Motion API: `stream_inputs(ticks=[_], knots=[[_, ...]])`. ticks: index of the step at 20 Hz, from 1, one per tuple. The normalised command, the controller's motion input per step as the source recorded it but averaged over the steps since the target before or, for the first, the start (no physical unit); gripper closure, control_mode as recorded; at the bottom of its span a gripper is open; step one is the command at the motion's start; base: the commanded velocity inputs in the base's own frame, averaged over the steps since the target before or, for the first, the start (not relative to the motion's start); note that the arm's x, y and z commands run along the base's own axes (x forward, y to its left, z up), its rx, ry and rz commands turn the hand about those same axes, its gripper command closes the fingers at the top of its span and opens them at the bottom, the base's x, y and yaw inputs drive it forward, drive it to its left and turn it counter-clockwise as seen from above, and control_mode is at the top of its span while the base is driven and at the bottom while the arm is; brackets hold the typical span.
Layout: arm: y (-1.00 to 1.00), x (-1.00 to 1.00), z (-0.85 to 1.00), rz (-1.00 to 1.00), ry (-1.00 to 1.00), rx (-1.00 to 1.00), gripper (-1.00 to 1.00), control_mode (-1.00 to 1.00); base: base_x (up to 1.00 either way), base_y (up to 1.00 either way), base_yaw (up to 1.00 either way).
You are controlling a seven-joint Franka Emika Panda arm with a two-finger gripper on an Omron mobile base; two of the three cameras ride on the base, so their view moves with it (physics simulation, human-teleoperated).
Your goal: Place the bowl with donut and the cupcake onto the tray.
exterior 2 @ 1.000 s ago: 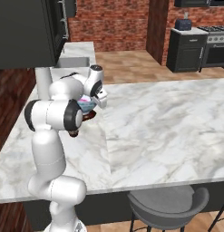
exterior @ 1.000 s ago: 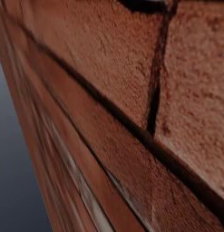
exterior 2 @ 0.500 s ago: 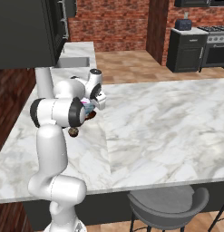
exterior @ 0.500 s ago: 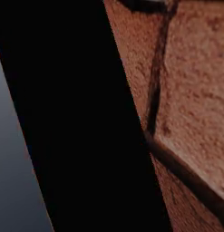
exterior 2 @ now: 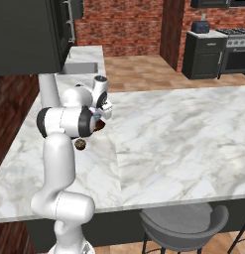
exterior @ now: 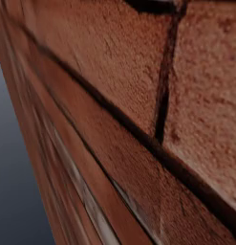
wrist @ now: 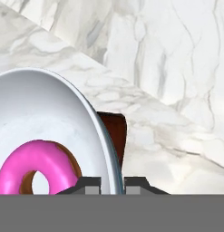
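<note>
bowl (wrist: 50, 122): 1 | donut (wrist: 38, 165): 1, inside | tool (wrist: 112, 183): pinching bowl rim | tray (wrist: 114, 136): 1

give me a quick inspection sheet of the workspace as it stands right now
surface: white marble counter, bare over most of its right side
bowl: pale, with a pink donut inside; rim pinched by the gripper
tray: dark reddish-brown edge showing just behind the bowl's rim
cupcake: small dark round item on the counter beside the arm, probably this; too small to be sure
clutter: nothing seen
gripper: shut on the bowl's rim, one fingertip on each side of it
cables: nothing seen
surroundings: brick wall close up, sink, dark cabinets and stove, grey stool
</note>
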Motion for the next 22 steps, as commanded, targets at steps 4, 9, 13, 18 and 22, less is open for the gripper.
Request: stream_inputs(ticks=[4, 9, 13, 18, 22], knots=[[0.2, 0.27, -0.11, 0.0, 0.0, -0.01, 1.0, -1.0, 0.0, 0.0, 0.0], [0.19, 0.26, -0.17, 0.0, 0.0, -0.01, 1.0, -1.0, 0.0, 0.0, 0.0], [0.16, 0.19, -0.25, 0.0, 0.0, -0.01, 1.0, -1.0, 0.0, 0.0, 0.0], [0.1, 0.13, -0.27, 0.0, 0.0, -0.01, 1.0, -1.0, 0.0, 0.0, 0.0], [0.01, 0.0, 0.0, 0.0, 0.0, 0.0, 1.0, -1.0, 0.0, 0.0, 0.0]])
